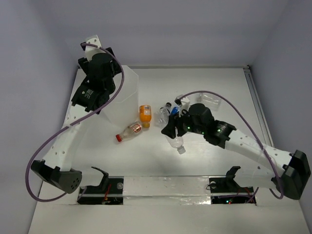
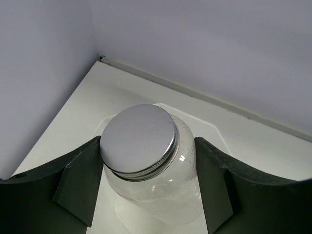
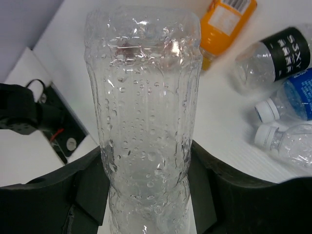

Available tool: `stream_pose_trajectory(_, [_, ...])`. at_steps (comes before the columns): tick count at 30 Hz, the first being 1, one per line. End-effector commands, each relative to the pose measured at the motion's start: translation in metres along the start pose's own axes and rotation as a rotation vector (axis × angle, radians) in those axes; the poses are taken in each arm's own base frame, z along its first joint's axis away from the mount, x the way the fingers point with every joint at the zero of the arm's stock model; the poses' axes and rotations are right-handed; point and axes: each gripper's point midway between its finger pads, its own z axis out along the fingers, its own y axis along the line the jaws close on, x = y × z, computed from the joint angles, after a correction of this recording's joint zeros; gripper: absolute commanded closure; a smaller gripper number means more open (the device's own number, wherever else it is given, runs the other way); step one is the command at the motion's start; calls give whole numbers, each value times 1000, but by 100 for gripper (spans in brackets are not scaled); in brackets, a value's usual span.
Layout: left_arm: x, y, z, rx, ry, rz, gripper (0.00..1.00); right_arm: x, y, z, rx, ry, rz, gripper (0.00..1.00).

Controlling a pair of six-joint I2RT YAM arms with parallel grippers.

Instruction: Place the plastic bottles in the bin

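bin (image 1: 129,91), tall translucent white plastic: directly beneath left pincer (image 2: 148,165)
left pincer: pinching squat clear silver-lidded bottle (image 2: 141,136)
right pincer (image 3: 146,195): clamped across long clear bottle (image 3: 144,97); bin well to its left

Squat clear bottle (image 2: 146,165) above white bin (image 1: 127,97); long clear bottle (image 3: 144,122) between jaws; orange bottle (image 1: 145,113) and red-capped bottle (image 1: 130,130) flat nearby.

Orange bottle (image 1: 145,113); silver-capped clear bottle (image 2: 146,161)
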Motion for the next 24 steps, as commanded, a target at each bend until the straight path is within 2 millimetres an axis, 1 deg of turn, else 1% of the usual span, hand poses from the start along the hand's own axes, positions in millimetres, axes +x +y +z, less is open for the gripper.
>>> stream_pose_trajectory(1, [-9, 6, 3, -14, -55, 21, 67, -58, 38, -33, -95, -164, -29, 49])
stream_pose_trajectory(3, [-6, 9, 8, -28, -67, 12, 65, -80, 50, -48, -114, -222, -38, 49])
stream_pose_trajectory(4, [2, 12, 13, -40, -56, 20, 64, -102, 60, -61, -132, -277, -47, 49])
stream_pose_trajectory(5, [3, 9, 14, -29, -61, 15, 62, -114, 66, -69, -143, -310, -53, 49])
stream_pose_trajectory(6, [4, 12, 16, -34, -62, 14, 60, -126, 72, -75, -153, -340, -59, 49])
stream_pose_trajectory(7, [8, 11, 18, -31, -55, 19, 48, -137, 77, -81, -162, -367, -63, 49])
stream_pose_trajectory(8, [9, 9, 18, -23, -51, 18, 38, -158, 88, -92, -178, -419, -70, 49])
stream_pose_trajectory(9, [10, 8, 18, -17, -50, 17, 25, -167, 91, -91, -181, -430, -73, 49])
stream_pose_trajectory(10, [7, 7, 16, -6, -54, 7, 20, -177, 92, -93, -171, -452, -71, 49])
stream_pose_trajectory(11, [4, 4, 13, 18, -54, 0, 17, -198, 101, -104, -181, -504, -76, 49])
stream_pose_trajectory(12, [0, 3, 9, 35, -61, -12, 13, -204, 101, -96, -176, -505, -74, 49])
stream_pose_trajectory(13, [-7, 1, 5, 53, -72, -24, 8, -213, 104, -96, -176, -522, -75, 49])
stream_pose_trajectory(14, [-16, 3, -3, 73, -84, -44, 6, -221, 105, -96, -169, -539, -66, 49])
stream_pose_trajectory(15, [-21, 2, -7, 100, -87, -58, 5, -239, 113, -104, -184, -584, -66, 49])
stream_pose_trajectory(16, [-31, 3, -18, 128, -104, -81, 2, -244, 112, -92, -177, -580, -60, 48])
stream_pose_trajectory(17, [-33, 2, -24, 151, -100, -102, 2, -251, 114, -90, -181, -590, -53, 48])
stream_pose_trajectory(18, [-34, -2, -31, 197, -93, -112, 2, -267, 123, -97, -201, -633, -54, 48])
stream_pose_trajectory(19, [-30, -3, -36, 222, -82, -118, 2, -272, 122, -83, -195, -627, -50, 48])
stream_pose_trajectory(20, [-33, 1, -49, 253, -89, -136, 3, -277, 124, -78, -201, -633, -44, 48])
stream_pose_trajectory(21, [-29, -4, -57, 307, -72, -154, 5, -293, 133, -85, -224, -672, -46, 48])
stream_pose_trajectory(22, [-10, -3, -58, 324, -35, -141, 6, -299, 135, -80, -230, -677, -48, 48])
stream_pose_trajectory(23, [-7, 2, -71, 352, -31, -154, 8, -300, 132, -59, -225, -660, -44, 48])
stream_pose_trajectory(24, [1, 0, -79, 391, -7, -171, 15, -308, 134, -55, -229, -678, -44, 47])
